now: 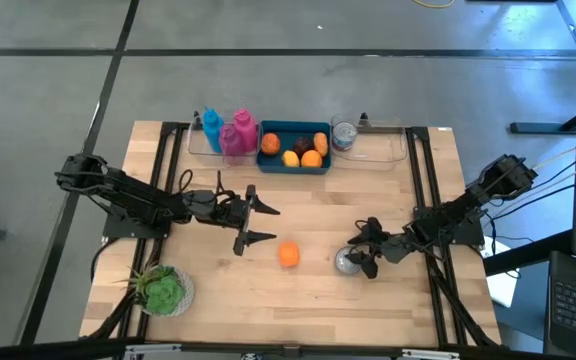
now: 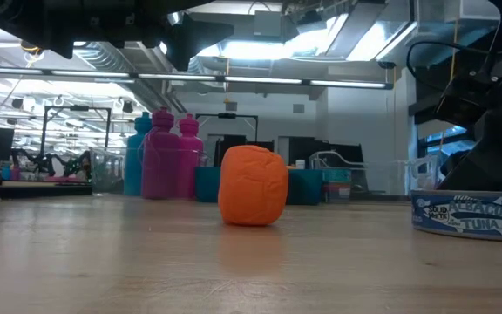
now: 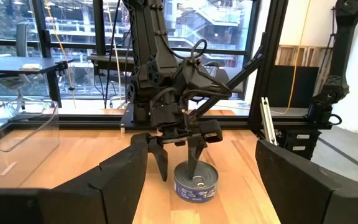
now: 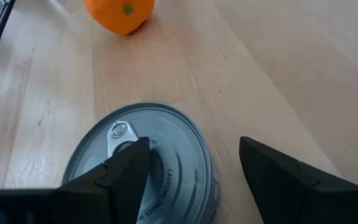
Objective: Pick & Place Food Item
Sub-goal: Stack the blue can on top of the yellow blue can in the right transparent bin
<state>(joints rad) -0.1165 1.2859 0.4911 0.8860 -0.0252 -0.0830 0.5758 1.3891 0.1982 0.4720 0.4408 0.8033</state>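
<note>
1. Here the right tool (image 1: pixel 365 262) hangs just over the tuna can (image 1: pixel 347 261), fingers spread and holding nothing; in the right wrist view one finger (image 4: pixel 126 168) stands over the lid by the pull tab while the other (image 4: pixel 278 174) is off the can's side.
2. Judged from that, the tool sits off-centre: the can (image 4: pixel 145 165) is not squarely between the fingers. Shifting sideways so each finger clears the rim before going lower would, I think, avoid pressing a fingertip onto the lid.
3. The left wrist view shows the fingers pointing down with the can (image 3: pixel 195 185) standing flat on the counter (image 1: pixel 298 215). A low metal can gives little wall to grip, so the fingers should reach nearly to the wood before pressing in.
4. Close slowly; a smooth round wall may skid out if one finger meets it first.
5. The orange (image 1: pixel 288 254) lies near the can, apart from it, toward the left arm. Keep the approach clear of it.
6. The left tool (image 1: pixel 258 222) waits spread and empty beyond the orange.
7. The blue bin (image 1: pixel 294 148) of fruit at the counter's far edge looks the likely destination; lift clear before travelling.
</note>
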